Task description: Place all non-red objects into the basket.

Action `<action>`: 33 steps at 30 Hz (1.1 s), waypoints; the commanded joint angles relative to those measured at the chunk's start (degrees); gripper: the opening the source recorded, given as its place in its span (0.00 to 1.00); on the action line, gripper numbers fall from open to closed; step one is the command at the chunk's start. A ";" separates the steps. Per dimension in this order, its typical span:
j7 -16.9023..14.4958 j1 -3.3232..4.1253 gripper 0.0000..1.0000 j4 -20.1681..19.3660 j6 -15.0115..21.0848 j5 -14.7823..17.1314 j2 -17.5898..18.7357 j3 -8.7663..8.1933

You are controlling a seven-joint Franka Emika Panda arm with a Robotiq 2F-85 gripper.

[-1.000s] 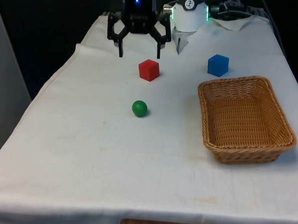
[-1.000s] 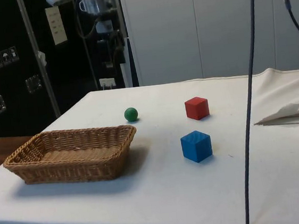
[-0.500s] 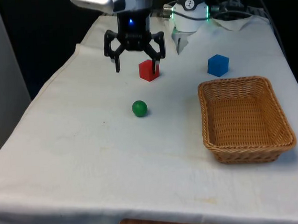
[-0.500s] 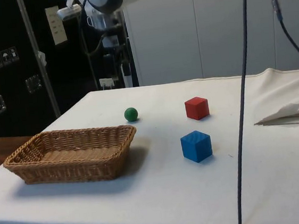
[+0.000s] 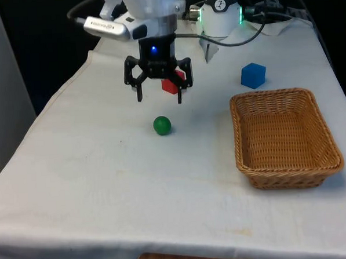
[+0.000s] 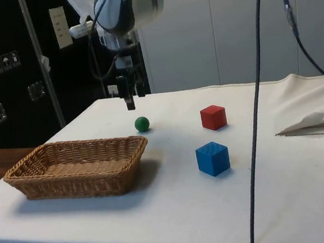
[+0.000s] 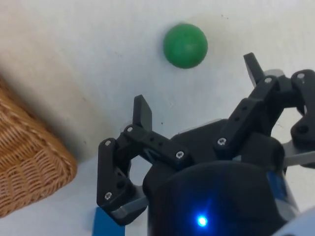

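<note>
Our pincer (image 5: pixel 158 98) hangs in the air above the desk (image 5: pixel 95 186) with its jaws spread wide and nothing between them; in the wrist view the two fingers (image 7: pixel 142 112) stand well apart over bare cloth. We judge the green ball (image 5: pixel 162 125) to be our first target, since it is the nearest non-red thing.

The relation that matters is this: in the front view the ball lies at about 6 o'clock from the pincer, almost straight below it in the picture, near but not under the fingertips. The side view agrees: the pincer (image 6: pixel 130 101) hangs above the ball (image 6: pixel 142 123) and slightly toward 10 o'clock of it, clearly apart. So we think the coming move is a short advance toward the camera end of the desk together with a descent, until the open jaws straddle the ball.

A ball has no long axis, so we need no particular wrist turn; any closing line through its middle should serve. It may roll if one finger touches first, so centring counts.

The red cube (image 5: pixel 171 86) sits just behind the pincer in the front view and is to stay put. The blue cube (image 5: pixel 253 75) lies at about 3 o'clock from the pincer, well apart, and the basket (image 5: pixel 331 156) at about 4 o'clock, holding nothing as yet.
</note>
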 commanded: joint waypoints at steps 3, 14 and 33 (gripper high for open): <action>-1.26 -0.80 1.00 0.46 0.86 1.49 1.09 0.52; -3.67 -1.26 1.00 2.18 1.60 4.87 4.18 0.34; -5.84 -1.32 1.00 2.98 2.06 9.05 8.14 0.80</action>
